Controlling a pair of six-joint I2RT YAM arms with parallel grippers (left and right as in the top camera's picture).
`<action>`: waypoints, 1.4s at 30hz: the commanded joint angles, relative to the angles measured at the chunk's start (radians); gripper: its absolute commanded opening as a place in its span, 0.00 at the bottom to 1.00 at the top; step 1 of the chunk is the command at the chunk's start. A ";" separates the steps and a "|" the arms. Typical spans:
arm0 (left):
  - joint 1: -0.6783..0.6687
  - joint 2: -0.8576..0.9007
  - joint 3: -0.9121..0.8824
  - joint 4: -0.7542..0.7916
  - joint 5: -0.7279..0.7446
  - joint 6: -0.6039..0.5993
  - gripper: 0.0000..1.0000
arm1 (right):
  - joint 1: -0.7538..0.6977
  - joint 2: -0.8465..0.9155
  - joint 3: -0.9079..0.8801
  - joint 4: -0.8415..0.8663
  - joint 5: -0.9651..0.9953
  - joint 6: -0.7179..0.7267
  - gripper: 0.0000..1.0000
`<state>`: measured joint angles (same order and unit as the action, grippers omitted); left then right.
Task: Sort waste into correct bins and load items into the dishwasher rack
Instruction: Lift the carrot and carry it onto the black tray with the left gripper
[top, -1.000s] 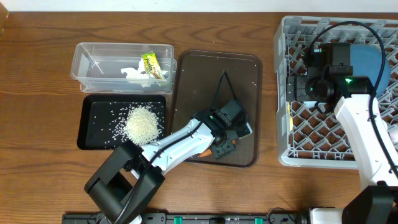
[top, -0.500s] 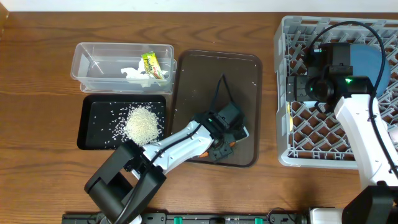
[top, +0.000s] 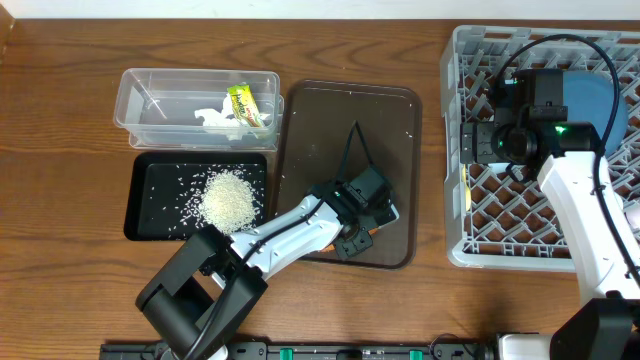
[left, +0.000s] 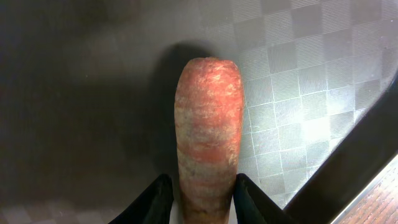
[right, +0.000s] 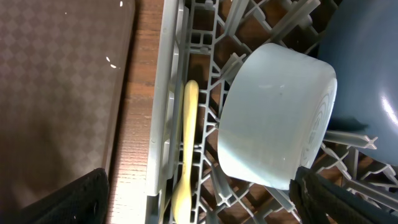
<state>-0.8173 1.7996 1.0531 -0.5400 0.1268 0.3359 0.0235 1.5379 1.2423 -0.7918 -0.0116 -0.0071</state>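
Observation:
The orange carrot stick (left: 208, 124) lies on the large dark brown tray (top: 340, 120) near its front edge. My left gripper (left: 202, 186) is closing around the stick's near end, one finger on each side; in the overhead view the gripper (top: 352, 238) covers most of the stick. My right gripper (right: 199, 199) is open and empty over the left edge of the grey dishwasher rack (top: 470, 240). The rack holds an upturned light blue cup (right: 280, 124), a cream spoon (right: 186, 143) and the dark blue dish (top: 590, 95).
The clear tub (top: 140, 85) at back left holds white tissue (top: 215, 120) and the yellow-green wrapper (top: 243, 103). The black tray (top: 150, 190) in front of it holds the rice heap (top: 227, 197) and scattered grains.
My left gripper has partly closed around the carrot stick. The stick and the right arm have not moved.

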 joint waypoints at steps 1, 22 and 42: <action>0.000 0.011 -0.009 0.001 -0.008 -0.020 0.35 | -0.003 0.002 0.000 -0.002 -0.008 0.014 0.93; 0.000 0.043 -0.008 -0.001 -0.023 -0.021 0.24 | -0.003 0.002 0.000 -0.001 -0.008 0.014 0.93; 0.343 -0.314 -0.005 -0.066 -0.158 -0.231 0.13 | -0.003 0.002 0.000 -0.002 -0.008 0.014 0.93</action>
<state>-0.5545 1.5284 1.0531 -0.5884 -0.0109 0.1608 0.0235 1.5379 1.2423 -0.7921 -0.0116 -0.0067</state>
